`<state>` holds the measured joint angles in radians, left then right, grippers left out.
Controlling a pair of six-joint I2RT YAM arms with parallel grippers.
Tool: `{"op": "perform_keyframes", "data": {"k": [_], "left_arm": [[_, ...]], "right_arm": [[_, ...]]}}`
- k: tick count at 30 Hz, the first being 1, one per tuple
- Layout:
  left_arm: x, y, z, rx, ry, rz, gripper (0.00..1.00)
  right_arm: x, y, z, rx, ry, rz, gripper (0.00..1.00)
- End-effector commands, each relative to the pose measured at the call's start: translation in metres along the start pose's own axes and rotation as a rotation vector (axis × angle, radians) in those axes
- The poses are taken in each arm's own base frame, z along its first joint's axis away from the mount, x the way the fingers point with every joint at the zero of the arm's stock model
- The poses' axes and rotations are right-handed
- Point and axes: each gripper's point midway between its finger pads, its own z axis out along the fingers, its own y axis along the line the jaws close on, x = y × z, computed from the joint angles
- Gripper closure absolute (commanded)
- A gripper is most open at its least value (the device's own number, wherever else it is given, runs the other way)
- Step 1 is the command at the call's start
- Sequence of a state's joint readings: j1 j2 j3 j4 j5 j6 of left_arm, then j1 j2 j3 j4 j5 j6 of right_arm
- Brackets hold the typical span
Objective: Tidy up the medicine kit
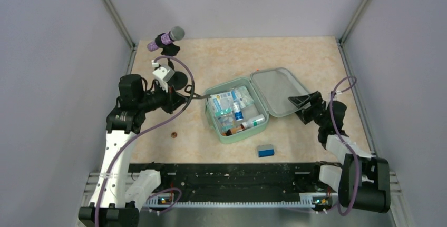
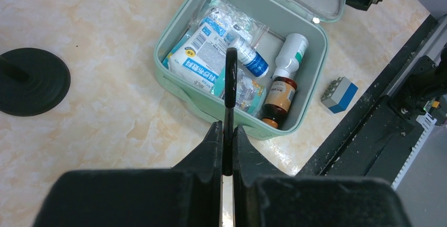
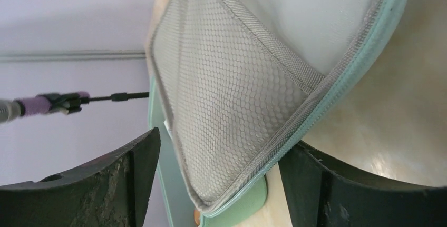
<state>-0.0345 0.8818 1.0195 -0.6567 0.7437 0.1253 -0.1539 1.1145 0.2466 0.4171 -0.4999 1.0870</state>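
Note:
The medicine kit (image 1: 226, 135) lies open mid-table, a mint-green case with its lid (image 1: 277, 91) folded back to the right. Inside are white-and-blue packets (image 2: 203, 53), a small blue-capped bottle (image 2: 250, 58), an amber bottle (image 2: 279, 98) and a white bottle (image 2: 292, 50). My left gripper (image 2: 226, 127) is shut on a pair of black-handled scissors (image 2: 230, 79). The scissors' far end reaches over the kit's contents. My right gripper (image 3: 219, 148) stands open astride the lid's corner (image 3: 248, 132), which shows its grey mesh pocket. In the top view the right gripper (image 1: 299, 102) is at the lid's right edge.
A blue block (image 1: 265, 150) lies in front of the kit, near the black front rail (image 1: 232, 177). A small orange-brown bit (image 1: 173, 134) sits left of the kit. A microphone (image 1: 168, 38) on a round black base (image 2: 31, 81) stands at the back left. Grey walls close in three sides.

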Motion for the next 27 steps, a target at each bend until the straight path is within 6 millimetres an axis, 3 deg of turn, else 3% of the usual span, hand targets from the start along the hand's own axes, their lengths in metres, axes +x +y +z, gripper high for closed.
{"op": "perform_keyframes", "data": {"k": [1,16,20,23,27], "left_arm": [[-0.024,-0.006,-0.003,0.025,-0.06,0.041,1.0],[-0.026,-0.013,0.006,0.083,-0.047,0.024,1.0],[-0.026,-0.019,0.009,0.112,-0.044,0.023,1.0],[-0.033,-0.025,0.013,0.141,-0.056,0.021,1.0],[-0.044,-0.032,0.021,0.181,-0.05,0.016,1.0]], "right_arm": [[-0.023,0.073,-0.016,-0.307,-0.096,-0.322,0.22],[-0.019,0.146,-0.054,-0.591,-0.153,-0.662,0.24],[-0.032,0.172,-0.061,-0.621,-0.21,-0.747,0.24],[-0.043,0.18,-0.058,-0.595,-0.245,-0.801,0.25],[-0.056,0.18,-0.052,-0.538,-0.279,-0.849,0.39]]}}
